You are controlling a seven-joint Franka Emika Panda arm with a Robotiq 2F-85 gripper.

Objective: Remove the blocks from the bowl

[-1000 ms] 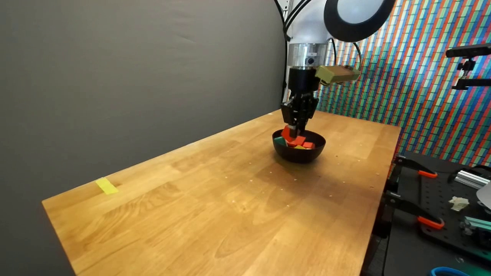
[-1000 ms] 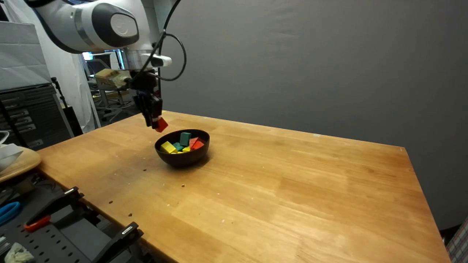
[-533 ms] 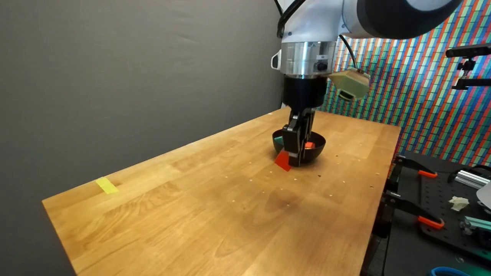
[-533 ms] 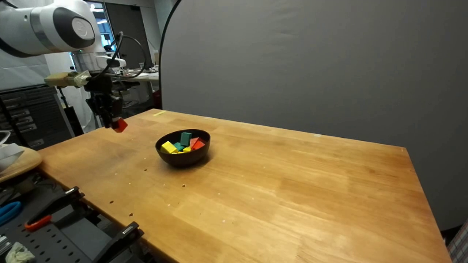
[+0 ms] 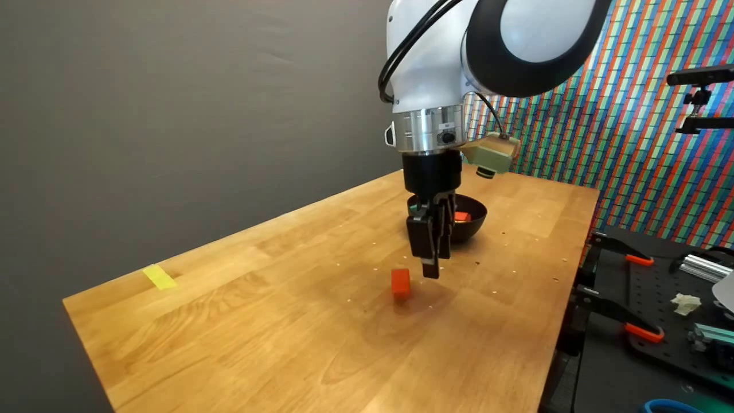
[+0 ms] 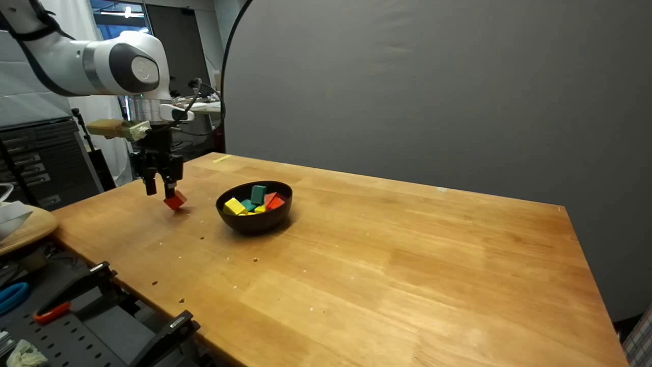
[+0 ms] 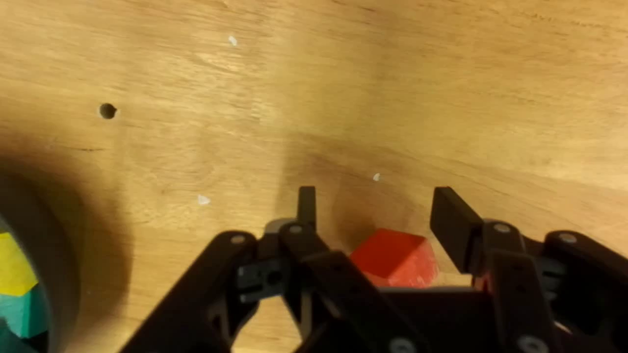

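The black bowl (image 6: 254, 223) stands on the table and holds several blocks, among them a green block (image 6: 258, 193), a yellow block (image 6: 235, 206) and a red block (image 6: 275, 202). Outside it, a loose red block (image 5: 401, 285) is tilted on an edge or corner at the table; whether it rests there is unclear. My gripper (image 5: 437, 261) is low beside the bowl, jaws apart. In the wrist view the loose red block (image 7: 392, 257) shows between the open fingers (image 7: 454, 228), close to the right one. The bowl's rim (image 7: 54, 274) is at that view's left edge.
The wooden table (image 6: 407, 265) spreads out around the bowl, with a yellow tape strip (image 5: 159, 277) near a far corner. Black clamps with orange tips (image 5: 642, 332) sit along one table side. A grey wall (image 5: 200, 126) runs along another side.
The gripper, earlier shut on the red block near the bowl, has moved away from the bowl and down. Its jaws have parted and the red block is let go.
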